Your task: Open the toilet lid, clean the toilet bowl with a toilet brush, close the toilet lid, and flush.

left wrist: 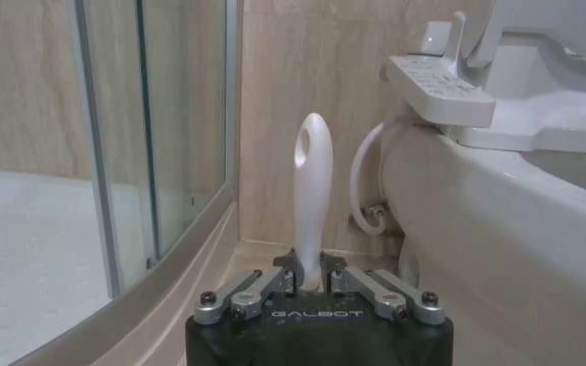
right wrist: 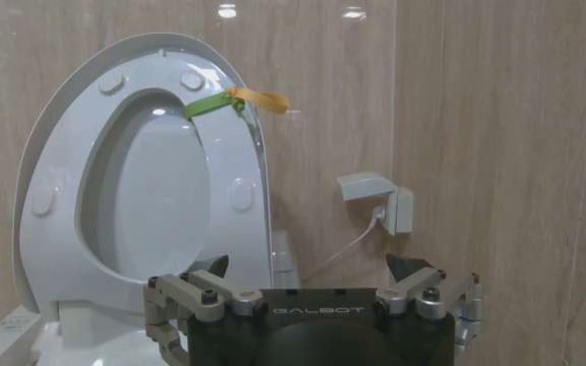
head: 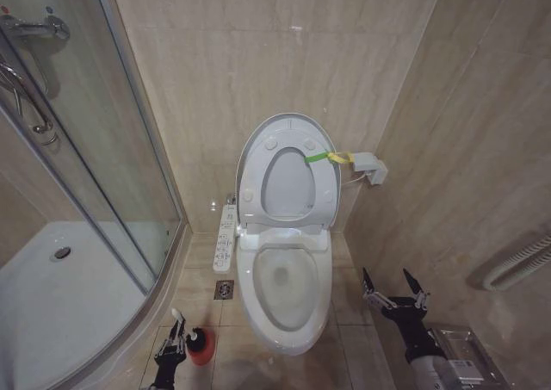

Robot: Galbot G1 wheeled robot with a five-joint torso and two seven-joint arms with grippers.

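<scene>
In the head view we see the toilet lid (head: 287, 140) raised upright against the tiled back wall, with the ring seat (head: 288, 186) lifted against it and a yellow-green strap (head: 328, 157) at its right edge. Below them the toilet bowl (head: 285, 291) lies open, its side control strip (head: 225, 238) running along its left flank. On the floor by the bowl's left front corner our left gripper (head: 177, 325) closes on the white handle of the toilet brush (head: 176, 313), which stands in the red cup holder (head: 201, 345). Our right gripper (head: 393, 282) hangs off the bowl's right side, its fingers spread wide and holding nothing. The glass shower enclosure (head: 77, 175) takes up the left of the room.

In the left wrist view the left gripper (left wrist: 311, 280) has its jaws pinched on the toilet brush (left wrist: 313, 191), whose handle rises upright between them. The toilet bowl (left wrist: 497, 221) curves away beside it, the control strip (left wrist: 436, 88) above, the shower glass (left wrist: 161, 122) on the other side.

In the right wrist view the right gripper (right wrist: 317, 267) stands fully open and empty. Beyond it the toilet lid (right wrist: 79, 114) and seat (right wrist: 140, 183) lean on the wall, the strap (right wrist: 234, 101) tied at the rim, and a small wall socket box (right wrist: 380, 200) sits beside them.
</scene>
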